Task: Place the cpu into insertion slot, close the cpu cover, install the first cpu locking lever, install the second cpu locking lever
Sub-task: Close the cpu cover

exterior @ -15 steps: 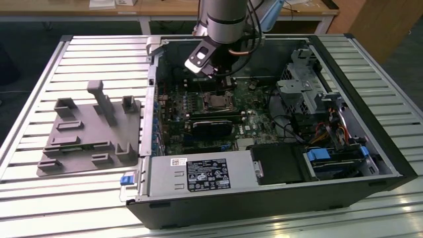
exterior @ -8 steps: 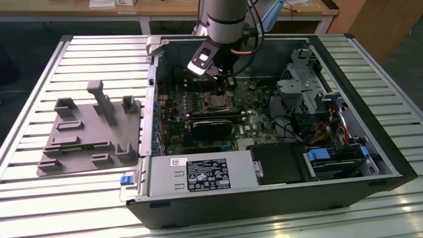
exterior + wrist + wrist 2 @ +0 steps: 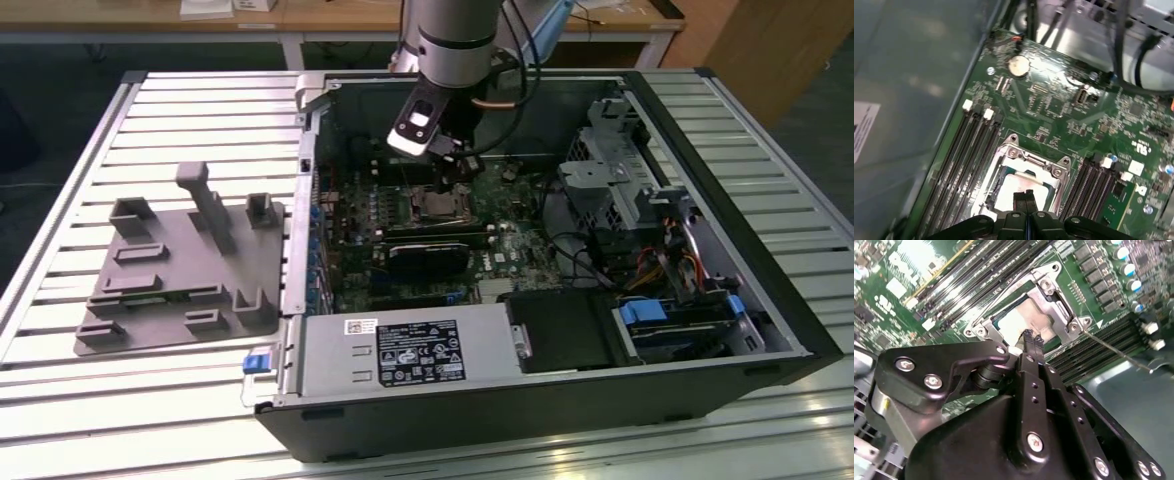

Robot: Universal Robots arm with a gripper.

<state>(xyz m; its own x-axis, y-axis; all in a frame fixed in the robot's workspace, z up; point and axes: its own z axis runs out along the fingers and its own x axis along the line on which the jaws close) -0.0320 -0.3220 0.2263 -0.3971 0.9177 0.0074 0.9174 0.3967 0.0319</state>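
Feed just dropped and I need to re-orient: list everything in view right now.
table: one, silver, slatted, under everything
computer case: one, black, open, on the table
parts holder: one, grey, on the table at the exterior view's left of the case
circuit board: one, green, inside the case
card: one, black, on the board
metal frame: one, silvery, on the board
chip: one, silver-grey, inside the metal frame
coin battery: one, silvery, on the board
arm: one, grey, over the case
tool: one, black, shut, over the chip
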